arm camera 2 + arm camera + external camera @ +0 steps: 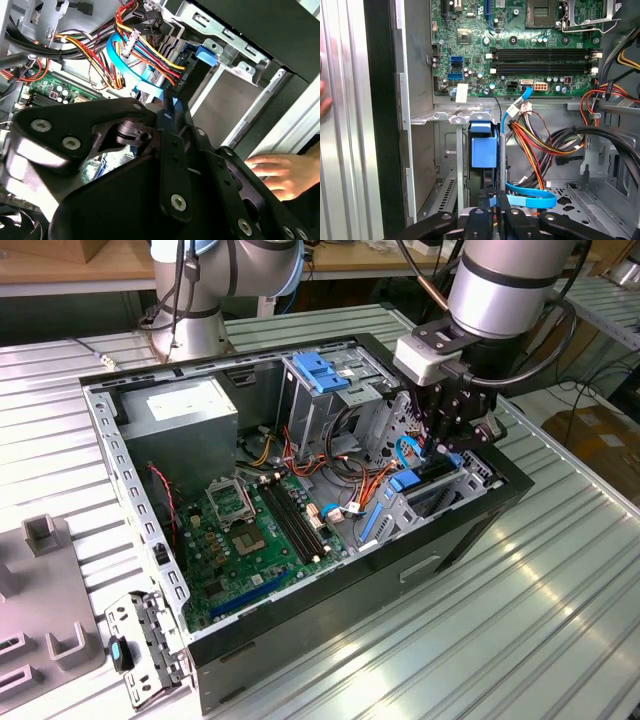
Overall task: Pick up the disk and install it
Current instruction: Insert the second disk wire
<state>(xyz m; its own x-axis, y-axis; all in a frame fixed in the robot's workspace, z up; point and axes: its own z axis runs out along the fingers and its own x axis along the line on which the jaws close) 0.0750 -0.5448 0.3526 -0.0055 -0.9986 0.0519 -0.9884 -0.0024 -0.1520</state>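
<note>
in the exterior view, going left to right: a flat grey plastic fixture block (40, 590) lies at the far left on the ribbed silver metal surface (520, 620), and just beside it a small perforated silver metal bracket with a blue clip (145, 645) rests against the corner of the open black-and-grey computer case (470, 530). inside the case, a big grey power-supply box with a white label (185, 420) sits nearest the exterior view's left, with the green motherboard (250, 530) below it. further along, a light-blue plastic latch plate (320, 370) tops the silver drive cage. past it hangs the black gripper (452, 445) on the silver robot arm (500, 285), lowered into the case's drive bay on the exterior view's right.

the disk (484, 150), a narrow metal drive seen edge-on with a bright blue plastic rail and tab, stands upright in the bay slot; in the first wrist view it sits directly ahead of the gripper (496, 200), whose fingers are drawn close together at the disk's near edge. i cannot tell whether they actually clamp it. a flat blue ribbon cable (530, 195) curls just beside the fingers, next to a bundle of red, orange and yellow wires (540, 145).

in the second wrist view a person's hand (285, 172) rests on the ribbed silver metal surface beside the case.
</note>
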